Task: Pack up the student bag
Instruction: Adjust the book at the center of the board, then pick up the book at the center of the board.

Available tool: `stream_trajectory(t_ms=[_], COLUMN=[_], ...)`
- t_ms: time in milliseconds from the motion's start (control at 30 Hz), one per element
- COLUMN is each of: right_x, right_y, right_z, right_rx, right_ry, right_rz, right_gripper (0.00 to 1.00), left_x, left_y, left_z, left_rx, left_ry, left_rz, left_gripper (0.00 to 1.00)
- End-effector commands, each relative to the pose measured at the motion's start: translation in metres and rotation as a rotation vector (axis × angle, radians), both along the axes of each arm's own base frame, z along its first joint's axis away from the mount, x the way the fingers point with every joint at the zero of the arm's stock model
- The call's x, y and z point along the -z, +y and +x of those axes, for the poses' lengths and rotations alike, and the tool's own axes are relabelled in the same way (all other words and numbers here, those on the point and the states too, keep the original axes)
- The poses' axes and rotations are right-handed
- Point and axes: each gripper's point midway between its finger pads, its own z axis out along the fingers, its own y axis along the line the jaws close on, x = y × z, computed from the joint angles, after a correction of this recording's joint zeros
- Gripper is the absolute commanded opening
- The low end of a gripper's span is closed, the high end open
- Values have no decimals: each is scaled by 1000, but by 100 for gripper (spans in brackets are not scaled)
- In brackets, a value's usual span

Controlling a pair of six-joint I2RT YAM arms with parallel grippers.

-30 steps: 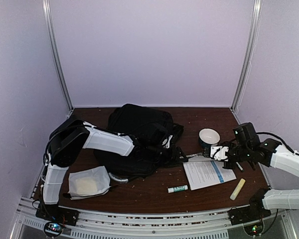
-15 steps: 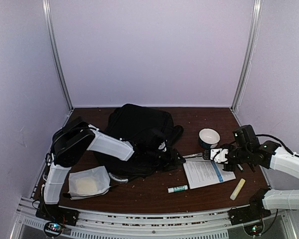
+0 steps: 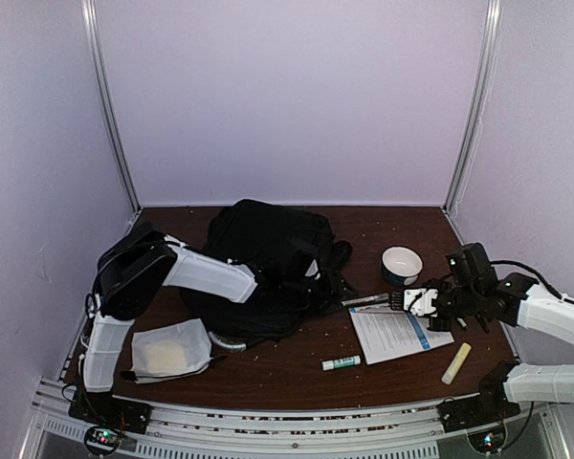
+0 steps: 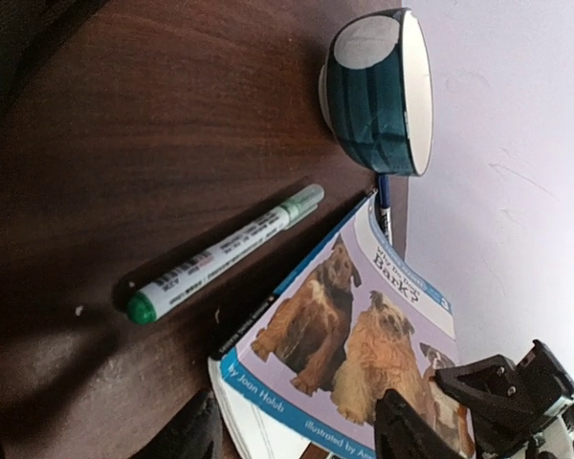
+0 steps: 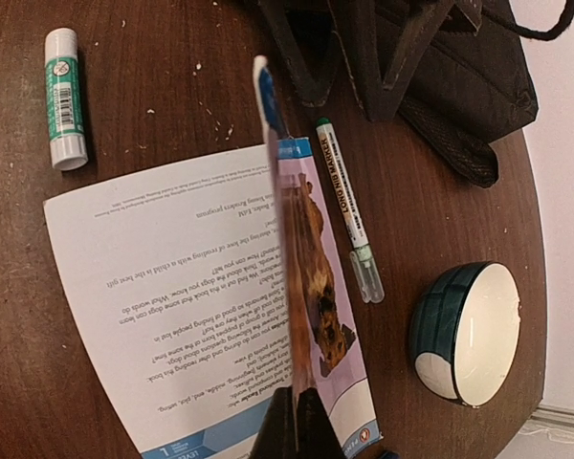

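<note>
At the far left a flat white-grey pouch (image 3: 167, 352) lies on the table (image 3: 287, 387), waiting, we judge, to be packed. Beside it the left arm reaches across the student bag (image 3: 268, 239), a black backpack slumped left of centre. The left gripper (image 4: 301, 432) sits at the bag's right edge, its fingers apart with nothing between them. We take it to be posted there to hold the mouth open or to receive an item.

In front lies a glue stick (image 3: 342, 362), and just off the bag a green-capped marker (image 3: 366, 300). Further right, the right gripper (image 3: 399, 300) is pinched tight on the cover of the dog booklet (image 3: 402, 335). It raises that cover, probably because so thin a thing is hard to take off flat wood. A teal bowl (image 3: 401, 263) stands behind the booklet and a pale yellow stick (image 3: 456, 363) lies in front.

The overhead view loses the left fingers against the black fabric. The left wrist view shows them parted, along with the two dogs on the cover. The right wrist view alone shows the cover edge-on, with a printed page flat beneath it.
</note>
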Motion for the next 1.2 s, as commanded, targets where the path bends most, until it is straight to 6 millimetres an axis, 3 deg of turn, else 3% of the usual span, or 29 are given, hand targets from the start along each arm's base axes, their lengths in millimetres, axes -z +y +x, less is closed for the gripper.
stream_trajectory(t_ms=[0, 200, 333, 500, 767, 1167], right_x=[-3, -6, -10, -10, -3, 22], right_y=[3, 5, 6, 6, 4, -4], right_z=[-2, -1, -2, -3, -3, -15], right_rx=[-9, -8, -11, -11, -12, -56], right_ry=[-8, -10, -6, -2, -1, 41], right_rz=[37, 47, 59, 59, 42, -40], right_gripper=[0, 0, 0, 0, 0, 0], left_x=[-3, 13, 23, 28, 27, 13], left_y=[-11, -11, -4, -12, -21, -32], left_z=[17, 15, 14, 10, 4, 5], left_rx=[-34, -36, -44, -7, 13, 45], left_ry=[-4, 32, 43, 66, 113, 91], left_rz=[-24, 10, 56, 48, -37, -106], left_gripper=[56, 51, 54, 56, 41, 24])
